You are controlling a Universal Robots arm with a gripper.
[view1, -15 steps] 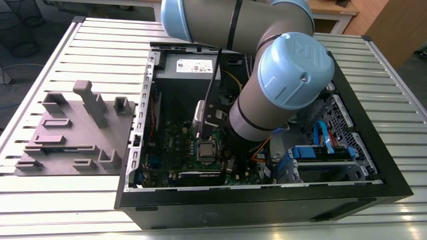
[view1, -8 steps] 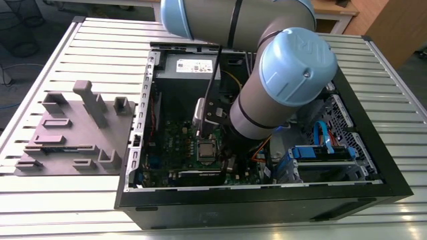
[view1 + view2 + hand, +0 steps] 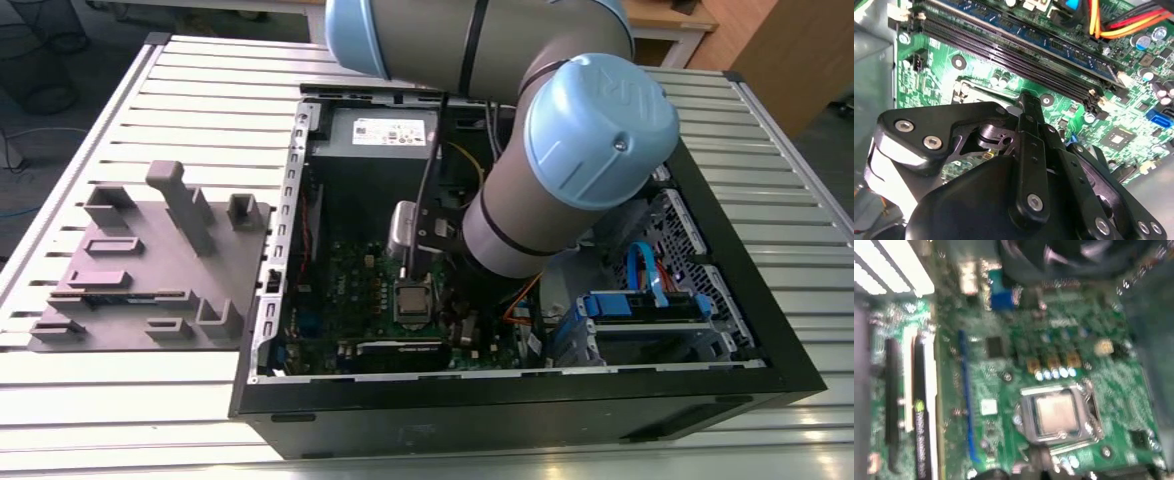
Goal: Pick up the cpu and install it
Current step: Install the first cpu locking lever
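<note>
A: Where's the cpu [image 3: 1056,411]?

B: Seated in the metal socket frame [image 3: 1026,426] on the green motherboard [image 3: 1004,365], by the look of the first wrist view. Pale silver top, lying flat and square to the frame. In the exterior view it shows as a small grey square just below the gripper, inside the open computer case [image 3: 534,395].

A: Gripper state?

B: The gripper [image 3: 1026,100] has its black fingers drawn together in the second wrist view, tips meeting over the board with nothing pinched between them. The chip sits just ahead of and beneath the tips, not touching as far as I can judge.

A: What lies around it?

B: Long black memory slots [image 3: 1019,55] run beyond the fingertips; orange and red cables [image 3: 1124,22] farther off. Grey parts tray [image 3: 140,265] stands outside the case, well apart.

A: Doing this step well?

B: My judgement: keep the chip level, corners matched to the frame, no sideways scrubbing, and clear of the socket edges and nearby capacitors
</note>
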